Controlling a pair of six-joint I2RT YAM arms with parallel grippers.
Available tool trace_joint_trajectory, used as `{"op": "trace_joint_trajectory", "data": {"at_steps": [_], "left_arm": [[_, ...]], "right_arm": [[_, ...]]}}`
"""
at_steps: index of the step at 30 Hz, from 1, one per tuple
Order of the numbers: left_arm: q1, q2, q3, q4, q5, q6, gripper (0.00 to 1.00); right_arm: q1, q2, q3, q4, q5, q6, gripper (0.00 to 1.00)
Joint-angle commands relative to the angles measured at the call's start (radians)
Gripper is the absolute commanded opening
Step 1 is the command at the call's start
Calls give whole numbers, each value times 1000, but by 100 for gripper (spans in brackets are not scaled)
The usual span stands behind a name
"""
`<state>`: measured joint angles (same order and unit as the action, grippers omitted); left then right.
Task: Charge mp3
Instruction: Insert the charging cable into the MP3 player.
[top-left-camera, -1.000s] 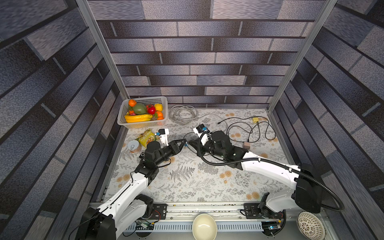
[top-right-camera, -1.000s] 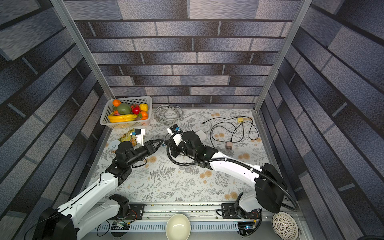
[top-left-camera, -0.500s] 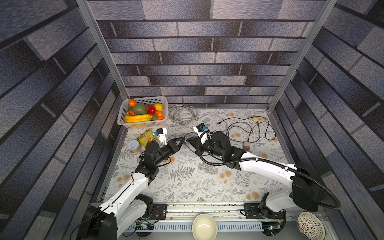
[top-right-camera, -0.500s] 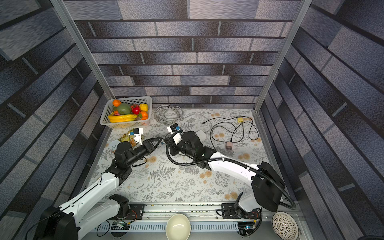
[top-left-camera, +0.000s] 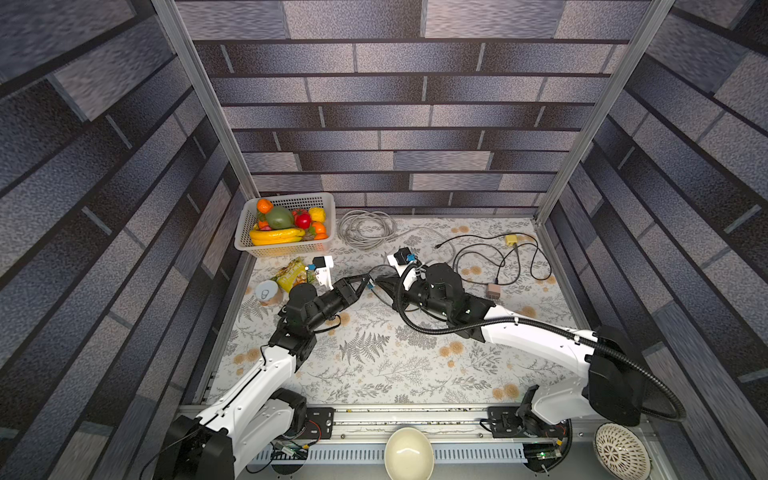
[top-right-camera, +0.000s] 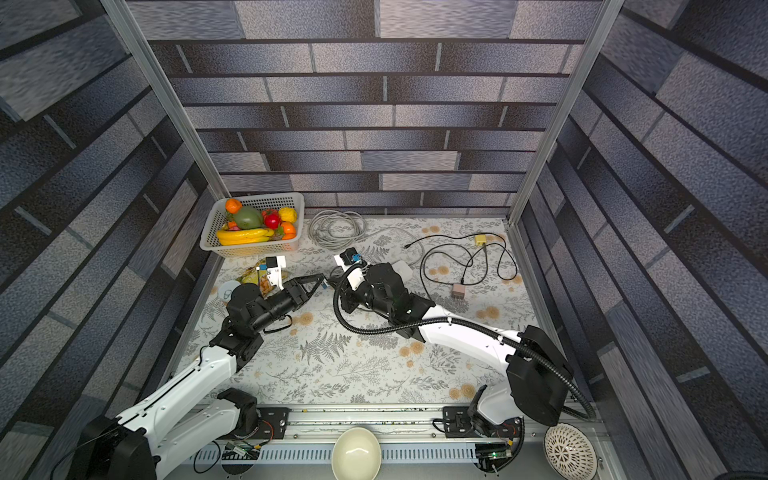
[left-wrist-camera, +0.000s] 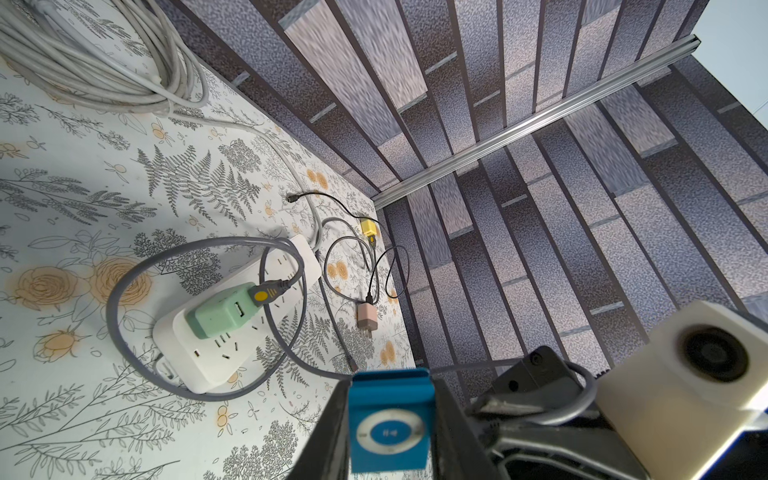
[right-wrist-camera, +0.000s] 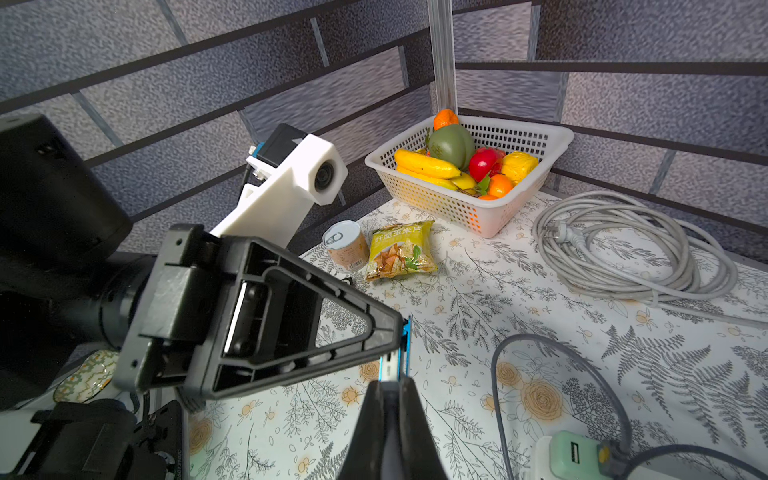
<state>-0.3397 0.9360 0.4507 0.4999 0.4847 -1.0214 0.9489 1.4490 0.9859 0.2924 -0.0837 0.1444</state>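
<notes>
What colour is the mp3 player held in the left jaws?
The mp3 player is blue with a white control ring, clearest in the left wrist view.

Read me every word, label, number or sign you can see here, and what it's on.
Play/pause sign: centre button of the blue mp3 player.
Snack bag: a row of Chinese characters, too blurred to read.
Can: label print too small to read.
Nothing else readable.

On my floral table (top-left-camera: 374, 365) I see a fruit basket (top-left-camera: 282, 250), coiled grey cable (top-left-camera: 365, 228), can (top-left-camera: 268, 292), snack bag (top-left-camera: 289, 274), white power strip (left-wrist-camera: 199, 374), pink charger (top-left-camera: 493, 289)
</notes>
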Motion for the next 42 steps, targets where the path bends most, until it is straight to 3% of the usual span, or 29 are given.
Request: {"op": "trace_joint_trajectory", "data": {"at_steps": [1, 10, 25, 34, 42], "left_arm": [[-12, -78, 63, 250, 130, -16, 0], [-17, -43, 101, 270, 143, -31, 0], [-15, -33, 134, 339, 148, -81, 0], [-21, -45, 126, 335, 170, -66, 0], [-27, -51, 140, 282, 146, -62, 0]], "right_arm": [[6, 77, -50, -298, -5, -41, 0], [30, 141, -29, -337, 3, -88, 0], [29, 188, -59, -273, 6, -55, 0], [-11, 202, -61, -261, -124, -23, 0], [-8, 257, -32, -281, -121, -4, 0]]}}
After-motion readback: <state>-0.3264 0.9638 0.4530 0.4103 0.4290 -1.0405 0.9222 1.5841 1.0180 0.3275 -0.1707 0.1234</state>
